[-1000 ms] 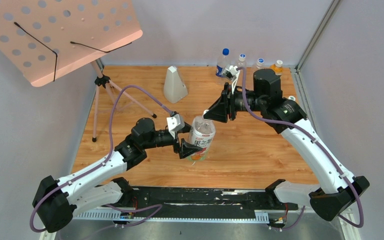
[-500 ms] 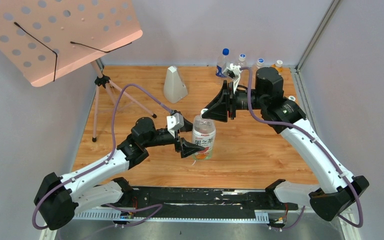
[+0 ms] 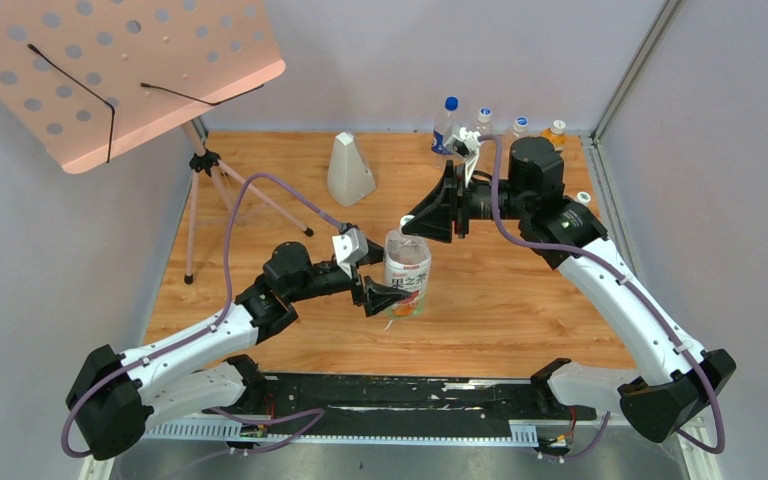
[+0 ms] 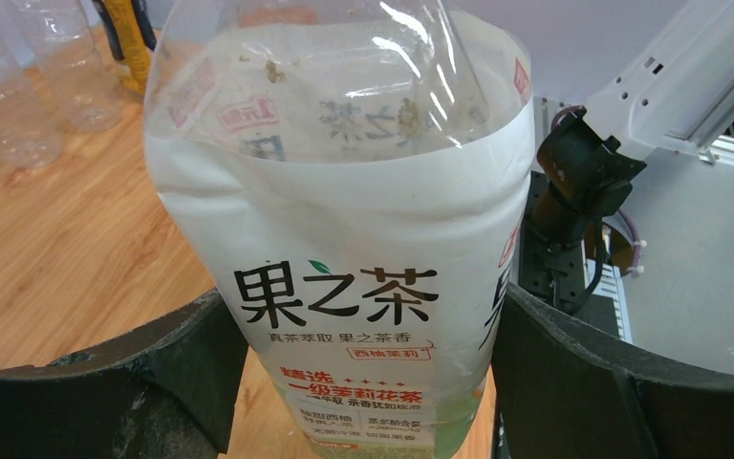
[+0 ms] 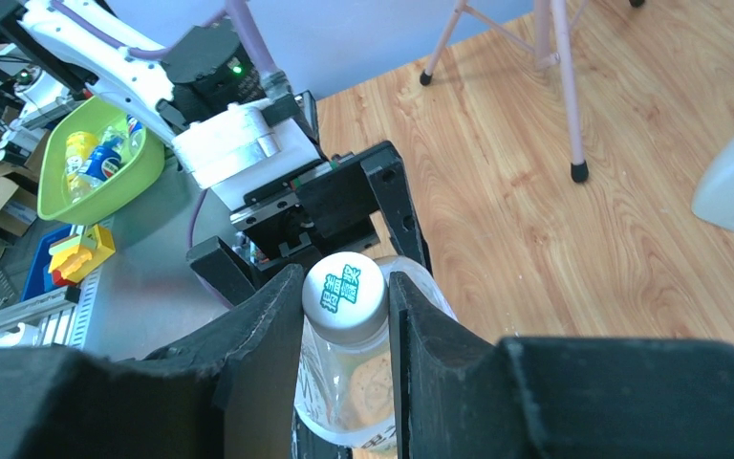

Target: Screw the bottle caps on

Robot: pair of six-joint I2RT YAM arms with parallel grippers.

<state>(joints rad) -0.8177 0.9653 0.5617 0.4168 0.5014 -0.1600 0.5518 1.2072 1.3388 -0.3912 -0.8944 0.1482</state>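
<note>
Our right gripper [image 3: 412, 222] pinches the white cap [image 5: 344, 292] atop the larger bottle [image 4: 363, 239]. Our left gripper [image 3: 385, 295] clasps its labelled body, upright mid-table. We judge the seemingly empty bottle light and thin-walled, easily crushed, so hold low, on the label. Smooth wooden tabletop [image 3: 520, 300] underneath, and grey walls [image 3: 460, 50] close round.
</note>
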